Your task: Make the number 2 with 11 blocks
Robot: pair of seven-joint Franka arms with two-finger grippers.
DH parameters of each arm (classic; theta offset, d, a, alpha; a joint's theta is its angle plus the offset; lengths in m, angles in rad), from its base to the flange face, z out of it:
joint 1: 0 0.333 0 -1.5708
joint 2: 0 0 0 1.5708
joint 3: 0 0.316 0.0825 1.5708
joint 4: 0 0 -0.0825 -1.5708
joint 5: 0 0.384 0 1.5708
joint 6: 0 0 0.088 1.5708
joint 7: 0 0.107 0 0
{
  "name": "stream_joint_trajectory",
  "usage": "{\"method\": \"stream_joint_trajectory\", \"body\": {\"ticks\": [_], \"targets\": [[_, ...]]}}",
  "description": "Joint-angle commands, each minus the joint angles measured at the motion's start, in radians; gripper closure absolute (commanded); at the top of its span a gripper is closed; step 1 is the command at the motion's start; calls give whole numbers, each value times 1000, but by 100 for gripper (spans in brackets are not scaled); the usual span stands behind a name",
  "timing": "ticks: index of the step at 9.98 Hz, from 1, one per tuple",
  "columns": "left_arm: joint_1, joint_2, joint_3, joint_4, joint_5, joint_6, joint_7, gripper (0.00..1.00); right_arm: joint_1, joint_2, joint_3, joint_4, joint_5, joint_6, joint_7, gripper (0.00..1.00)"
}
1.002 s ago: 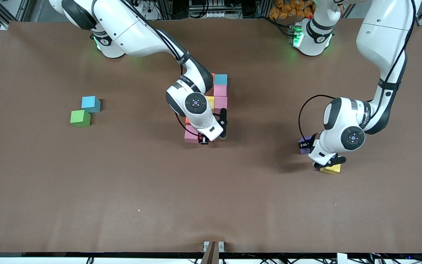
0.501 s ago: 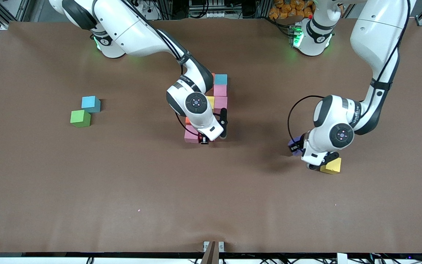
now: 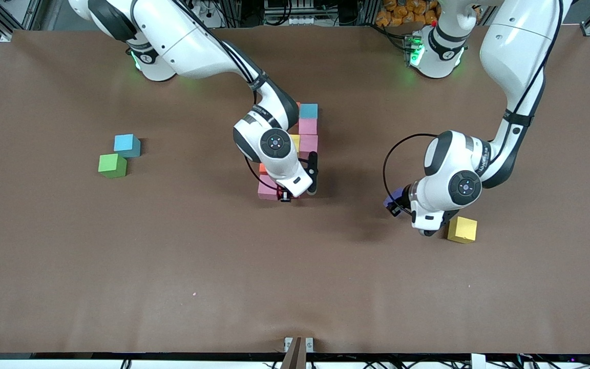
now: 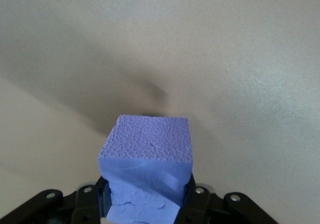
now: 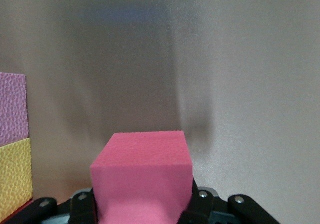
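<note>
The cluster of blocks (image 3: 308, 128) sits mid-counter (image 3: 172, 266). At its camera-side edge, the right pincer (image 5: 142, 206) grips one block (image 5: 142, 169), just beside the cluster. Toward the left arm's end from the cluster, the left pincer (image 4: 146, 206) holds a second block (image 4: 147, 149) above the counter. A lone cube (image 3: 462, 229) lies just beside it, nearer the camera than the cluster. Well apart from the cluster, toward the right arm's end, a pair of cubes (image 3: 119, 155) lies corner to corner.

Bare brown table (image 3: 223, 266) lies open along the edge nearest the front camera, while the cluster of blocks (image 3: 308, 134) under the right arm blocks the middle, a loose yellow block (image 3: 462, 229) sits beside the left gripper (image 3: 396, 204), and a green cube (image 3: 112, 165) touches a blue block (image 3: 127, 145).
</note>
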State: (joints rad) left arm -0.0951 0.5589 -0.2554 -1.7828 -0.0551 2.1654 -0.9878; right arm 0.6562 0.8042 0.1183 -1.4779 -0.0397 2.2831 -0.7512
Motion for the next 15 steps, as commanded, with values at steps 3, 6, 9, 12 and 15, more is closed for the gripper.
{"method": "stream_joint_trajectory", "body": {"ticks": [3,6,9,12,15], "targets": [[-2,19,2,25,-107,-10,-26,59,19,-2,-29,8,15,-5,15,0],[-2,12,2,25,-114,-10,-50,59,23,-28,-31,8,17,-10,10,0],[-92,4,8,26,-143,17,-227,59,13,-98,-31,7,17,-88,6,0],[-129,-2,8,33,-147,63,-368,59,-56,-239,-42,-1,18,-239,-5,0],[-231,22,8,51,-147,154,-622,59,-116,-406,-168,-25,73,-326,-42,0]]}}
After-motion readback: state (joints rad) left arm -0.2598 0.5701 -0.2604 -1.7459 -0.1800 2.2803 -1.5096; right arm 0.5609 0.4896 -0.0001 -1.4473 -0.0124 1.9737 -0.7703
